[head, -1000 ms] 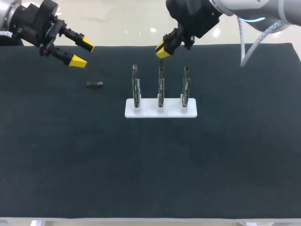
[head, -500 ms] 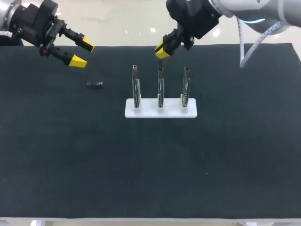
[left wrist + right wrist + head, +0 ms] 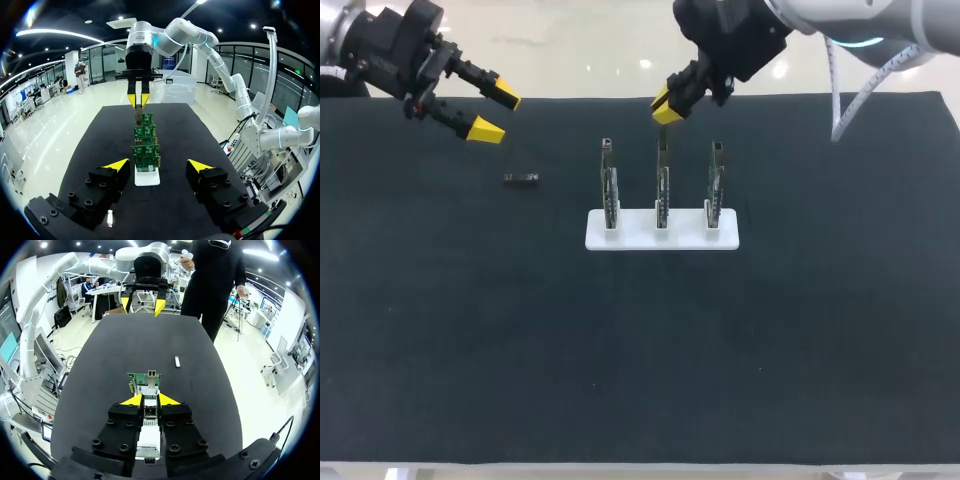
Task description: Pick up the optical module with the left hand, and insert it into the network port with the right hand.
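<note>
A small dark optical module (image 3: pixel 521 179) lies flat on the black mat, left of the card stand; it also shows as a pale sliver (image 3: pixel 177 361) in the right wrist view. My left gripper (image 3: pixel 495 113) hangs open above and behind it, with nothing between its fingers (image 3: pixel 116 163). My right gripper (image 3: pixel 664 106) hovers just above the top of the middle network card (image 3: pixel 662 185). It is shut on a second optical module (image 3: pixel 149 440), whose dark end sits between the yellow tips. The card's port (image 3: pixel 151 374) lies straight ahead of the right gripper (image 3: pixel 150 400).
A white stand (image 3: pixel 662 230) holds three upright green network cards in a row at the mat's middle. The black mat (image 3: pixel 470 330) covers the whole table. Seen from the left wrist, the cards (image 3: pixel 146 150) line up toward the right gripper (image 3: pixel 138 100).
My right gripper has stayed just above the middle card's top. The left arm and the module on the mat have not moved.
</note>
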Robot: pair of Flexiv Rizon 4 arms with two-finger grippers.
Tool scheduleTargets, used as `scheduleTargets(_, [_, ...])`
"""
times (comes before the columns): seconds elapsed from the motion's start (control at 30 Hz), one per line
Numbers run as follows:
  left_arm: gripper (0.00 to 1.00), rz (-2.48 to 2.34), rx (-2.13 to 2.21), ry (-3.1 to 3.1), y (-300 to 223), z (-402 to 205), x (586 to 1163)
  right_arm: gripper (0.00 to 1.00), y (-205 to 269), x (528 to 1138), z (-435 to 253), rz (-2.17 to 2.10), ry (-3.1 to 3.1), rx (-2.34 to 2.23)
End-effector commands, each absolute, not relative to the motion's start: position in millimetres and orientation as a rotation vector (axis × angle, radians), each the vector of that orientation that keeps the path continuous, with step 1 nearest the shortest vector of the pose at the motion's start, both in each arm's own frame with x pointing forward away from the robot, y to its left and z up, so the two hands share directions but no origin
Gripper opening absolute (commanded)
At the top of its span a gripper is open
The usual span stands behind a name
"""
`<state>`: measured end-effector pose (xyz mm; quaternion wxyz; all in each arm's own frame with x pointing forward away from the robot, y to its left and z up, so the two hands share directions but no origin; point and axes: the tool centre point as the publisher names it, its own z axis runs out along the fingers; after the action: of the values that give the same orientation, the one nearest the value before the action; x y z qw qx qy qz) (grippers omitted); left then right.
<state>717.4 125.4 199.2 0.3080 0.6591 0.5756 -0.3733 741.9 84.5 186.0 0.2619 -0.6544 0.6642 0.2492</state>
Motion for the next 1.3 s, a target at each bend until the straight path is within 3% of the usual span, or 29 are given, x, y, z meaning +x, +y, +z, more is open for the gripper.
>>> scheduleTargets(0.03, [1.00,-0.987,1.745,1.525,125.2,199.4,718.0,0.00,85.5,742.1,185.2,0.676,1.796,-1.768])
scheduleTargets(1.3, [1.00,-0.987,1.745,1.525,125.2,199.4,718.0,0.00,84.5,744.4,185.1,0.669,1.800,-1.776])
